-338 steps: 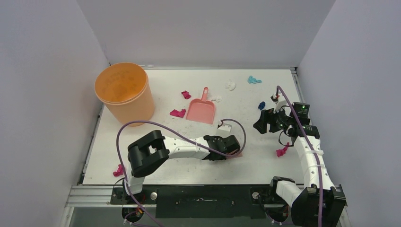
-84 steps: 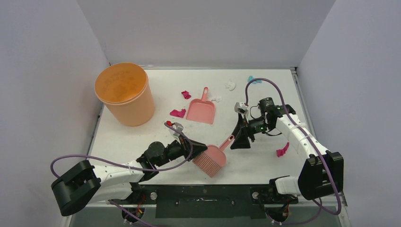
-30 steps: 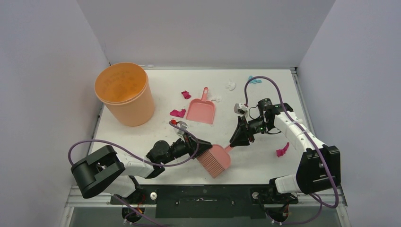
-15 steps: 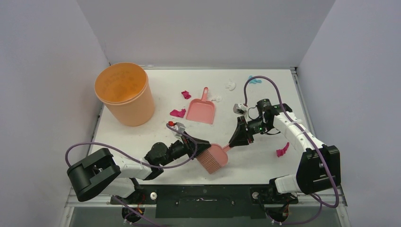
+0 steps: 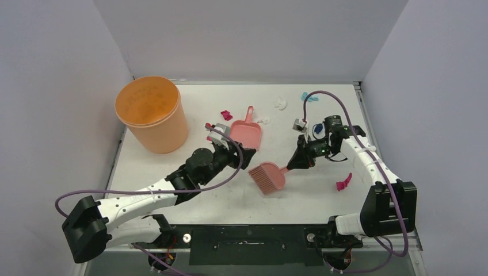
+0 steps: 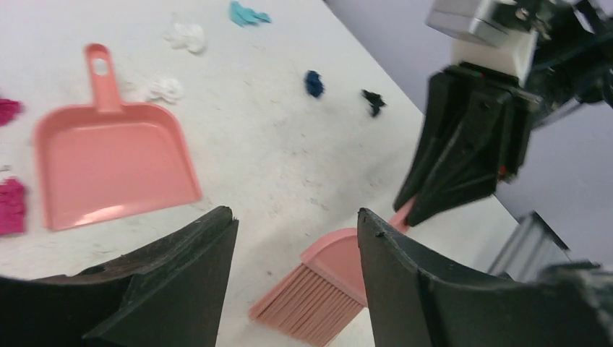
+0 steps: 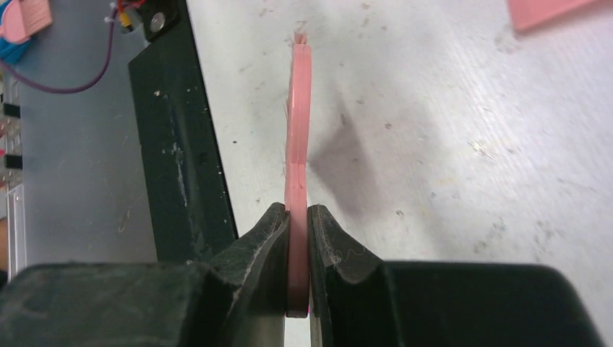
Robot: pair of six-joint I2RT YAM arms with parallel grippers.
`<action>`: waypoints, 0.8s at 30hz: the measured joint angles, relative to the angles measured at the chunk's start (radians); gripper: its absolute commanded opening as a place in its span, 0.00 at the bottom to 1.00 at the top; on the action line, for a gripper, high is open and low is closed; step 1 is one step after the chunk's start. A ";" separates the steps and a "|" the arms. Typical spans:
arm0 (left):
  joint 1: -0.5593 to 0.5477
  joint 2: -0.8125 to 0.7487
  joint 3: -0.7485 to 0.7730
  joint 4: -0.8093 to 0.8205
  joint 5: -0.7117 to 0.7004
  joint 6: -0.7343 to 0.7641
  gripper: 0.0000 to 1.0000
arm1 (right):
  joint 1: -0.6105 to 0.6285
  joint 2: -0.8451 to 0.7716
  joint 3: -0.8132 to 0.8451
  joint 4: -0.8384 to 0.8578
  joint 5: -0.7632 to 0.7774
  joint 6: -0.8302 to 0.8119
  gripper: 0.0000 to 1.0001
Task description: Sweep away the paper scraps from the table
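My right gripper (image 5: 292,165) (image 7: 298,211) is shut on the handle of the pink hand brush (image 5: 267,177) (image 7: 298,123), whose bristles are in the air above the table (image 5: 190,103). My left gripper (image 5: 231,148) (image 6: 295,215) hangs open and empty above the table, left of the brush (image 6: 325,285). Paper scraps lie scattered: magenta (image 5: 226,115) (image 5: 344,183), white (image 5: 281,103) (image 6: 165,88), teal (image 5: 308,96) (image 6: 248,13), dark blue (image 6: 313,82) and black (image 6: 373,101).
A pink dustpan (image 5: 244,133) (image 6: 108,163) lies flat behind my left gripper, handle pointing away. An orange bucket (image 5: 151,112) stands at the back left. Grey walls close in three sides. A black rail (image 7: 181,144) runs along the near edge.
My left gripper has let go of the brush, opened, and drawn back toward the dustpan. My right gripper has shut on the handle and has carried the brush slightly right and away.
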 measured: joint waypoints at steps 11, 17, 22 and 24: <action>0.253 0.295 0.439 -0.478 -0.192 -0.008 0.82 | -0.319 -0.135 -0.003 0.116 0.044 0.165 0.05; 0.302 0.558 0.615 -0.588 -0.166 -0.020 0.76 | -0.368 -0.360 -0.150 0.283 0.069 0.309 0.05; 0.303 0.670 0.687 -0.619 -0.148 0.013 0.76 | -0.378 -0.421 -0.298 0.491 0.155 0.510 0.05; 0.313 0.684 0.692 -0.620 -0.133 0.034 0.76 | -0.381 -0.440 -0.321 0.542 0.189 0.559 0.05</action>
